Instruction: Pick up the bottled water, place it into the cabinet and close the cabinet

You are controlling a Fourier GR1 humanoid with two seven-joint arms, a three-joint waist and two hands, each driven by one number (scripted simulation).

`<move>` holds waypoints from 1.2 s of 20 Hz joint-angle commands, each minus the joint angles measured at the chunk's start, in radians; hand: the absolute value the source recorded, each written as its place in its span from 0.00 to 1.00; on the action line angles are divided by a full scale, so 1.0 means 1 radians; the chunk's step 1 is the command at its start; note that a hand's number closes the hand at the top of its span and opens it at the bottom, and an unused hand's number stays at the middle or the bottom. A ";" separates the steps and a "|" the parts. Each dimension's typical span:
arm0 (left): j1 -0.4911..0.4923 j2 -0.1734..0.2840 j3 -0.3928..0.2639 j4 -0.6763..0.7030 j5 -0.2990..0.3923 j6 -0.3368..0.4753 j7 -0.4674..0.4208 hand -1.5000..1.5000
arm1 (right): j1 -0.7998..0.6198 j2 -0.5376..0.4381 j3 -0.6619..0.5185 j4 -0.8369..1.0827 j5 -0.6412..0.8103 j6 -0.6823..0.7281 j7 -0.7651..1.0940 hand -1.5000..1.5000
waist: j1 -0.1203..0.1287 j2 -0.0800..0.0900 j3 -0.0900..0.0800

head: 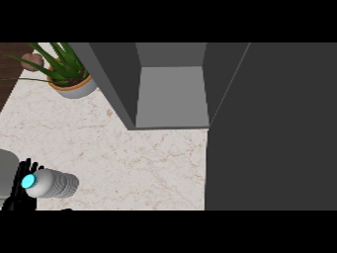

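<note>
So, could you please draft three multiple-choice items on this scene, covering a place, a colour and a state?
1. Where does the bottled water show?
A. lower left
B. inside the cabinet
C. beside the plant

2. What colour is the bottle's cap?
A. red
B. cyan
C. black

3. How is the cabinet?
A. closed
B. open, nothing showing inside
C. open, bottle inside

Answers: 1 A, it lies at the left hand. 2 B, the cap is bright cyan. 3 B, the bare grey shelf shows.
</note>
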 commanded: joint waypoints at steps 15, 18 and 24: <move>-0.198 -0.002 0.020 0.414 0.048 -0.086 -0.212 1.00 | 0.131 -0.024 0.065 -0.109 0.029 0.006 -0.049 0.00 | -0.006 -0.001 -0.001; -0.212 0.037 0.029 0.435 0.073 -0.148 -0.216 1.00 | 0.059 -0.029 -0.022 -0.047 -0.041 -0.003 -0.043 0.00 | 0.005 0.004 0.000; -0.224 0.012 -0.005 0.420 0.059 -0.139 -0.259 1.00 | 0.102 -0.040 -0.007 -0.049 -0.007 0.014 -0.084 0.00 | -0.005 0.001 -0.001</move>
